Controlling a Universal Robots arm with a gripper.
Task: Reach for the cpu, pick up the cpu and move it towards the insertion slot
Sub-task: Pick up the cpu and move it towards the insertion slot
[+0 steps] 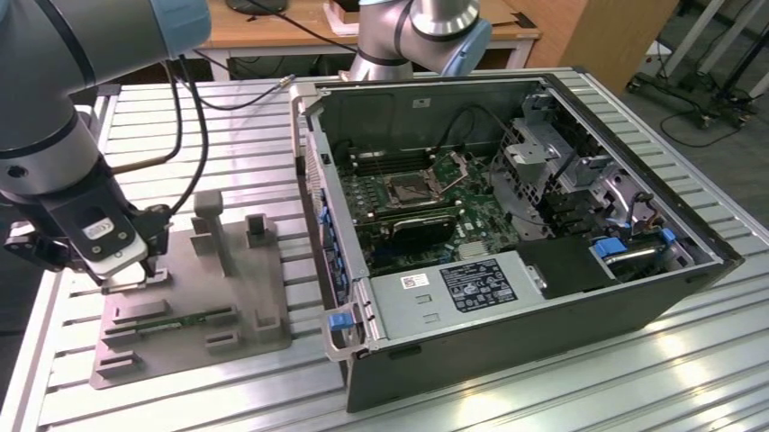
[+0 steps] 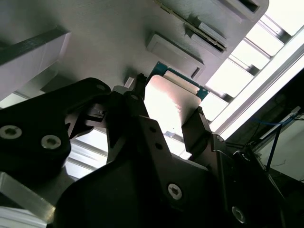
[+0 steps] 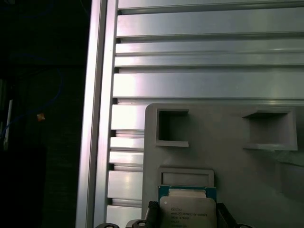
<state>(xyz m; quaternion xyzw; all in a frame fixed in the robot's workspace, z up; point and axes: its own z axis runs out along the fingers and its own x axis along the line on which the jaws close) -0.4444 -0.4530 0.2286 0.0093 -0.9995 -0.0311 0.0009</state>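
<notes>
The cpu is a flat silver square with a pale rim, sitting between my two dark fingers. In the first wrist view the cpu lies low over the grey plastic tray, a finger at each side edge. My gripper hovers at the tray's corner on the exterior view's left, shut on the chip's opposite edges. The insertion slot, a silver-framed socket with a dark centre, lies on the motherboard inside the open computer case, well off to the exterior view's right of my gripper.
The open computer case fills the exterior view's right half. Upright grey posts rise from the tray beside my gripper, and a green memory stick lies in it. A second arm's base stands behind the case. Slatted aluminium table lies all round.
</notes>
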